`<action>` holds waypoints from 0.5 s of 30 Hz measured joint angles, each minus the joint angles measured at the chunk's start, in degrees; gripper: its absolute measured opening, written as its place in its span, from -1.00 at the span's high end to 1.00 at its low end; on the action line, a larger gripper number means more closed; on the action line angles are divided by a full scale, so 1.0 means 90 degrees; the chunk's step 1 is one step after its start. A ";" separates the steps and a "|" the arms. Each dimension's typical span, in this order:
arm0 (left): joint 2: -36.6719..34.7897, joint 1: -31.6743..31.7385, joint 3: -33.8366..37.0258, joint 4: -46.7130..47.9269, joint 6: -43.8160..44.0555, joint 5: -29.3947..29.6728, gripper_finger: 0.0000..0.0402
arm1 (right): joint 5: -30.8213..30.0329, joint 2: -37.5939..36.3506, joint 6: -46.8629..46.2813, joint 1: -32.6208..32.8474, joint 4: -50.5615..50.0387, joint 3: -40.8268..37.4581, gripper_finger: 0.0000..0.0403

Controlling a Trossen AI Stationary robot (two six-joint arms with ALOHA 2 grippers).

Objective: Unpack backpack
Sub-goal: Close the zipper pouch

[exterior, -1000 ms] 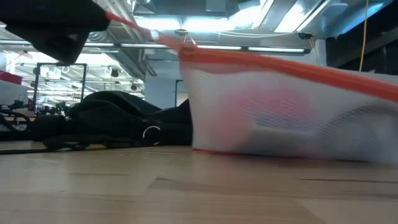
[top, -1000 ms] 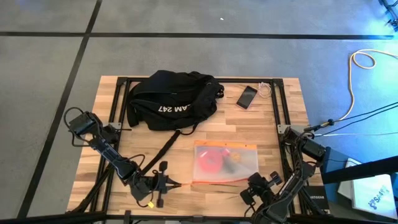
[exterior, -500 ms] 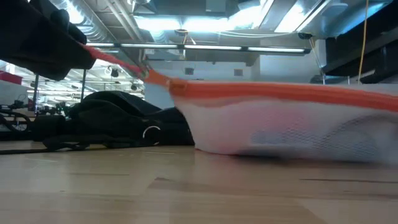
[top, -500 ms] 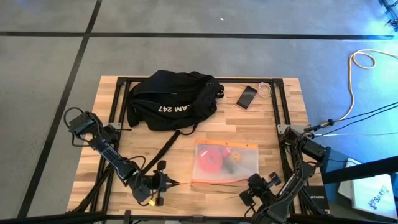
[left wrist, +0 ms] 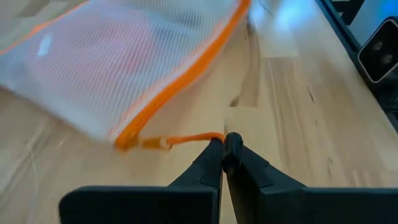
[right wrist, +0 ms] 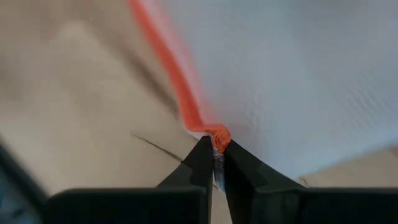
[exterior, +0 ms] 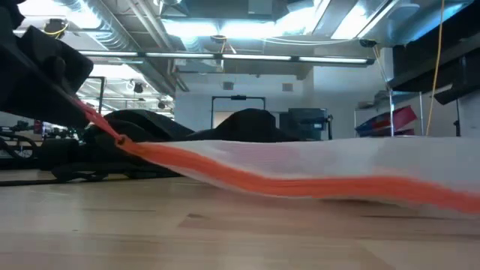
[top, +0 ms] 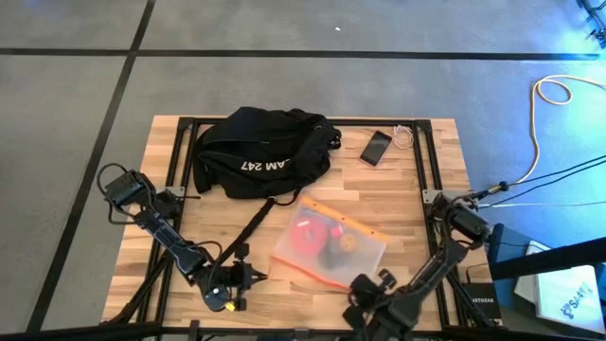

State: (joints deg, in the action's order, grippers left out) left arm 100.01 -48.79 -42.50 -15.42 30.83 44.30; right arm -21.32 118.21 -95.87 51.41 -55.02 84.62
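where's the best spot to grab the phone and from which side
Grip the phone across its two long edges, coming straight down from above. It lies flat on the table beside the backpack, slim and narrow, with bare wood along both long sides; the cable at its far end is best avoided.

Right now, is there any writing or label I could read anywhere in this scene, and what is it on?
"AM 247": white letters on the black backpack, seen upside down from above.
White lettering on the blue-white box beside the table: cut off, unreadable.
White print on the dark box at the table's edge: too small.
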 joint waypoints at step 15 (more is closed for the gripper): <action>0.0002 0.0139 0.0004 0.0654 -0.0286 -0.1156 0.96 | -0.0159 0.0000 0.4603 -0.0955 0.2445 0.0000 0.93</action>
State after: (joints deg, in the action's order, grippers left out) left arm 100.03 -47.54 -42.46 -9.53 28.25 33.89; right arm -22.76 118.21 -54.45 42.82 -33.02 84.62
